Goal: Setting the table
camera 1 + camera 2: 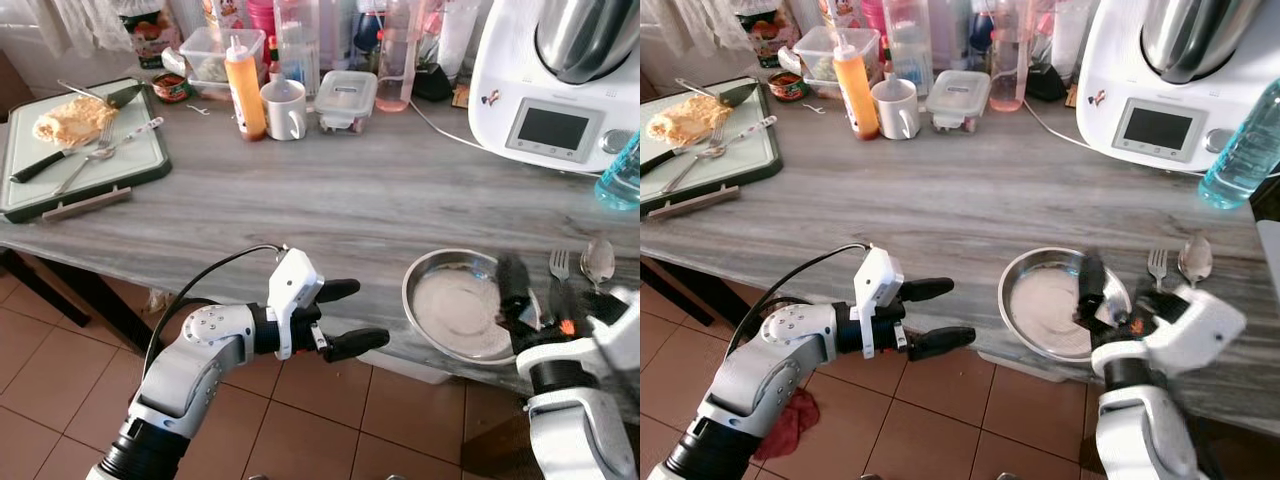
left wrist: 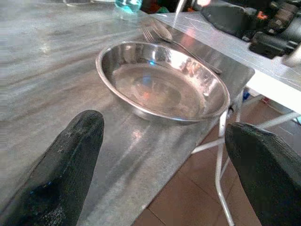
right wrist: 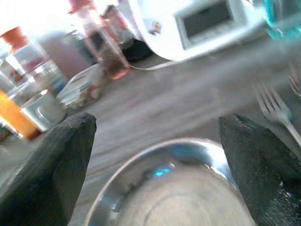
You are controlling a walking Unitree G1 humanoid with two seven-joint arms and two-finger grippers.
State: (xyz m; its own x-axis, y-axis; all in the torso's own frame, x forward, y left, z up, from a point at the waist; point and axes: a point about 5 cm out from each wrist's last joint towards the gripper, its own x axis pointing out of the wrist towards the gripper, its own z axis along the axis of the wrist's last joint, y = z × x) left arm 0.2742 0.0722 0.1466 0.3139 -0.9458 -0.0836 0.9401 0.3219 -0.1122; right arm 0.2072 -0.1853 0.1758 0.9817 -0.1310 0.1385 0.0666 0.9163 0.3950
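Your right gripper (image 1: 1118,298), fingers spread wide, hovers over the shiny, empty steel plate (image 1: 1040,300) at the worktop's (image 1: 940,210) front edge.

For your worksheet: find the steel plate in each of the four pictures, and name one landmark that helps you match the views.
Left eye: steel plate at the table's near edge, lower right.
Right eye: plate lower centre-right.
Left wrist: plate at centre.
Right wrist: plate along the bottom.
Shared landmark: the fork beside it.

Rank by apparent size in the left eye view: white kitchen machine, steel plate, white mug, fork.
1. White kitchen machine
2. Steel plate, though it sits nearer the camera
3. White mug
4. Fork, partly hidden
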